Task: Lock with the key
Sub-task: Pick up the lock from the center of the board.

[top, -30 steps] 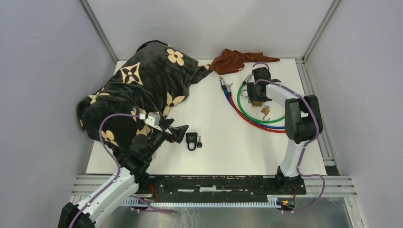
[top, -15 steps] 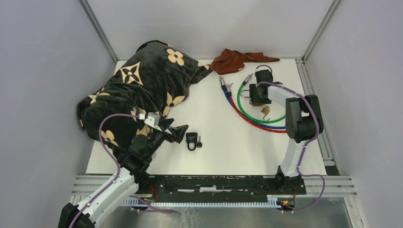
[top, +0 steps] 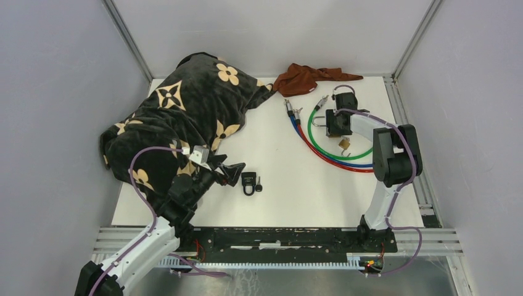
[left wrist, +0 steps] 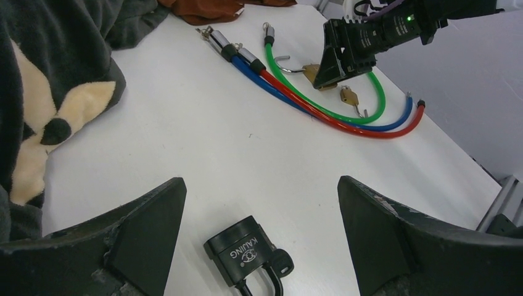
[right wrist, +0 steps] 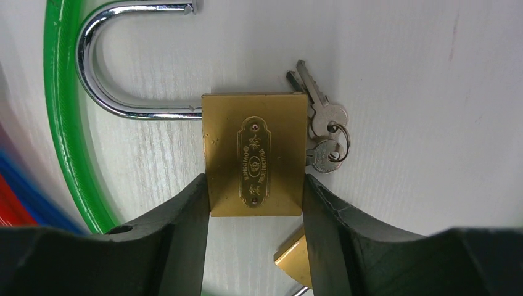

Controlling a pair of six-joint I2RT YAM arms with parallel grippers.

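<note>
Brass padlock [right wrist: 255, 154] near the worktop's [top: 277, 148] right edge sits clamped in the right claw [right wrist: 255, 182], its shackle [right wrist: 154, 113] open and locking not yet done; the left claw [left wrist: 259, 185] gapes.

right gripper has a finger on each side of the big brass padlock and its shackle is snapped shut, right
No: the shackle is open, its free end out of the body, as the right wrist view shows. The right gripper does have a finger on each side of the brass padlock.
</note>
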